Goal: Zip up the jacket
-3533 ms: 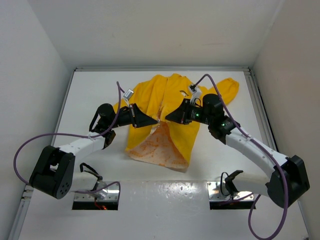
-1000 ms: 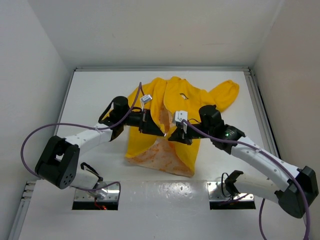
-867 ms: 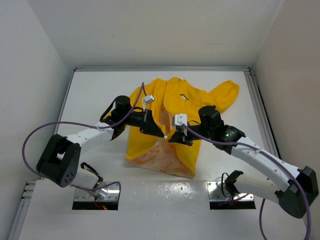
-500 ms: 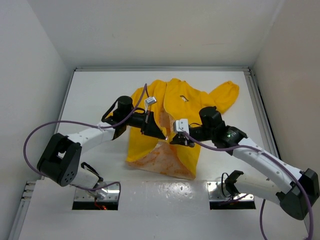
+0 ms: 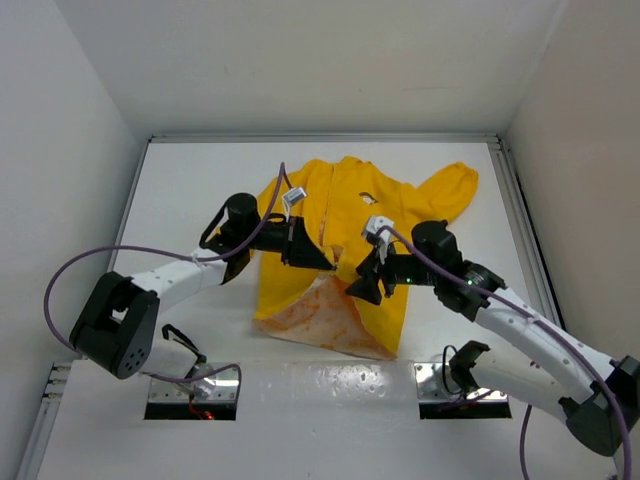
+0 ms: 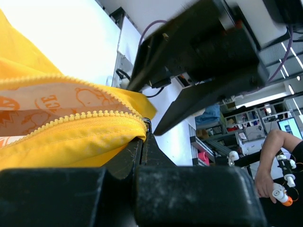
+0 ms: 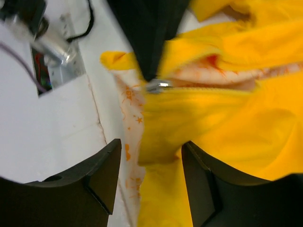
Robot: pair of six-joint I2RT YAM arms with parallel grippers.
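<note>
White-and-black arms, purple cables

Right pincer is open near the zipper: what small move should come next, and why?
Probably ease the right pincer forward and close it on the silver zipper slider. Its jaws stand open, the slider lies just ahead of them, and the left pincer is shut on the jacket beside it, with the front unzipped.

Soft matt yellow cloth jacket, shiny metal zipper pull, glossy white table

The yellow jacket lies with its front partly open on the white table.
</note>
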